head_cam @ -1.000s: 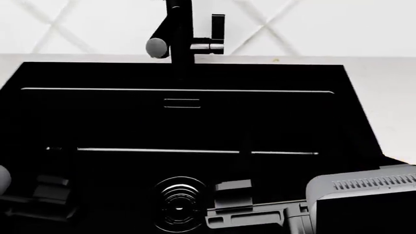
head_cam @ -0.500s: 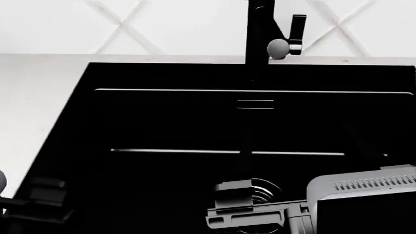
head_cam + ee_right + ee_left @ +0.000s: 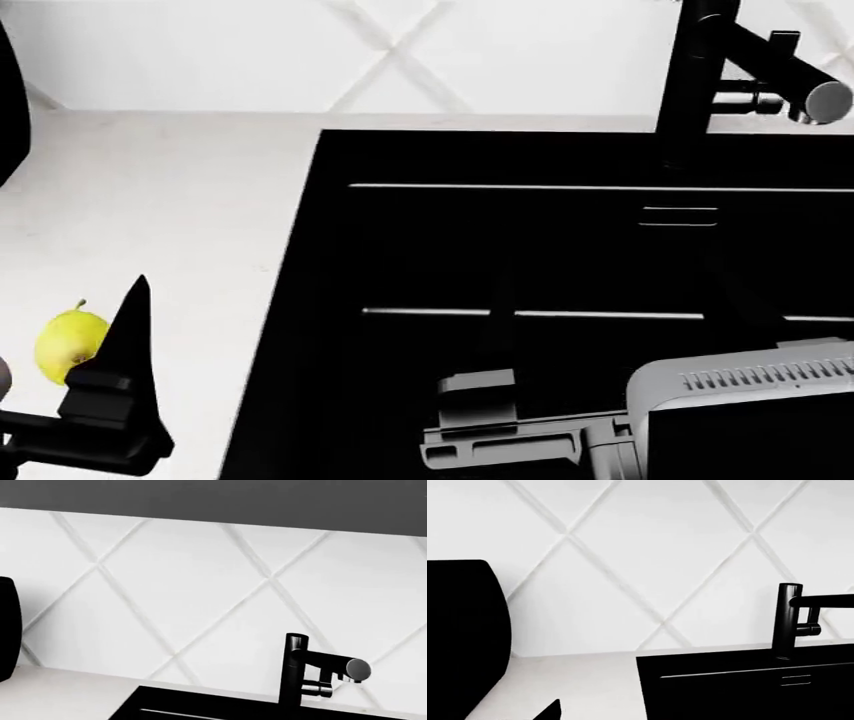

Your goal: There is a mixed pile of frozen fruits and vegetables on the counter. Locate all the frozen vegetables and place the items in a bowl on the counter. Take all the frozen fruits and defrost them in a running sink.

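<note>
A yellow pear [image 3: 62,345] lies on the white counter [image 3: 174,220] left of the black sink [image 3: 561,260]. The black faucet [image 3: 701,70] stands at the sink's far edge; it also shows in the left wrist view [image 3: 787,622] and the right wrist view [image 3: 293,672]. My left gripper [image 3: 131,335] hovers low over the counter right beside the pear, one pointed black finger up; its tip [image 3: 552,711] stands far off centre, so it looks open and empty. My right gripper [image 3: 487,415] hangs over the sink basin, its jaws not clear. The eggplant, round fruit and bowl are out of view.
A black rounded object [image 3: 460,635] stands on the counter far left, by the white diamond-tiled wall [image 3: 660,555]; it also shows in the right wrist view [image 3: 5,630]. The sink's left rim [image 3: 300,260] runs between the counter and the basin.
The head view has swung left: the sink and faucet slid to the right, the drain left the picture, and the counter with the pear and the left gripper's finger came into view.
</note>
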You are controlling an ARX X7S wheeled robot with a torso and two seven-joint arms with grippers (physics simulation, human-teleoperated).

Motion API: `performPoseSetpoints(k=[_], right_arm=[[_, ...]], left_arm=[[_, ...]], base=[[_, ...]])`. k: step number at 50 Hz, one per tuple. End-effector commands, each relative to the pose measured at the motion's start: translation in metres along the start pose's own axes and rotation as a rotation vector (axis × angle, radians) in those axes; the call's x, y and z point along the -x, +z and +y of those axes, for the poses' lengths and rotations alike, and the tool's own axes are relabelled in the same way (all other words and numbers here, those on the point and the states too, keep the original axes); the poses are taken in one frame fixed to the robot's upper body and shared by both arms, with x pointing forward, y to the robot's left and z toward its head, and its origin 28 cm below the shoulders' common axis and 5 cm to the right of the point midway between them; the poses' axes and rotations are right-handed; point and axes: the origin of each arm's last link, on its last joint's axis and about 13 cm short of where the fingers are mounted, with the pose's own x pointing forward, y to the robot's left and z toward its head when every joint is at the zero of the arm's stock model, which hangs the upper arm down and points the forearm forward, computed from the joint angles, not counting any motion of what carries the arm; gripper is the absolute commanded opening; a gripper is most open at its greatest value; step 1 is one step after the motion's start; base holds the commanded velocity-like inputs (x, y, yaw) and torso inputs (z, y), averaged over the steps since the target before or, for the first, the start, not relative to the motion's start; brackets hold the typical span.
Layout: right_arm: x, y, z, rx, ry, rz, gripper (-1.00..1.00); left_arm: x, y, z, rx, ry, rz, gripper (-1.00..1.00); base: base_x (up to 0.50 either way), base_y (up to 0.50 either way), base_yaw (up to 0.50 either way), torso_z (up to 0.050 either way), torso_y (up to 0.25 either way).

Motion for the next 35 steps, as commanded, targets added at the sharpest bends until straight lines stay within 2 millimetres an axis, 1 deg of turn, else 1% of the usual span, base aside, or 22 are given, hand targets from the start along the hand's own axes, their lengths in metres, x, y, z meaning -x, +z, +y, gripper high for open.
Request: performPoseSetpoints(k=[1,6,8,13,18,32,35], right_arm=[[0.0003,0.0001,0.0001,0.0,0.0,0.001,1.0],[0.0005,-0.0003,0.0004,0.0,0.001,0.003,1.0],[0.0005,-0.0005,0.0002,-0.001,0.0,0.004,1.0],[0.0008,0.0006,-0.0005,-0.002,-0.002,-0.001,1.0],[0.0009,0.0006,-0.0011,-0.001,-0.005,0.0,1.0],[0.0011,0.001,-0.0013,-0.005,-0.005,-0.001,1.0],[0.0006,0.0001,-0.0017,-0.018,-0.006,0.004,1.0]], left_arm=[[-0.003,-0.0012,-0.0016,-0.001,-0.002,0.004,1.0],[-0.0036,-0.0015,-0.0021,-0.001,-0.003,0.004,1.0],[0.0006,-0.0004,-0.0004,0.0,-0.004,0.002,1.0],[0.0012,0.0001,-0.0013,-0.001,-0.008,0.0,1.0],[-0.0012,0.0002,-0.003,-0.002,-0.011,0.0,1.0],[0.0007,0.0002,-0.0018,0.0,-0.01,-0.002,1.0],[-0.0011,-0.0012,-0.002,0.001,-0.009,0.003,1.0]], base=[[0.0,0.5,0.0,0.0,0.0],[0.0,0.5,0.0,0.0,0.0],[0.0,0.5,0.0,0.0,0.0],[0.0,0.5,0.0,0.0,0.0],[-0.02,0.5,0.0,0.0,0.0],[-0.28,0.5,0.0,0.0,0.0],[-0.08,0.24,0.0,0.0,0.0]])
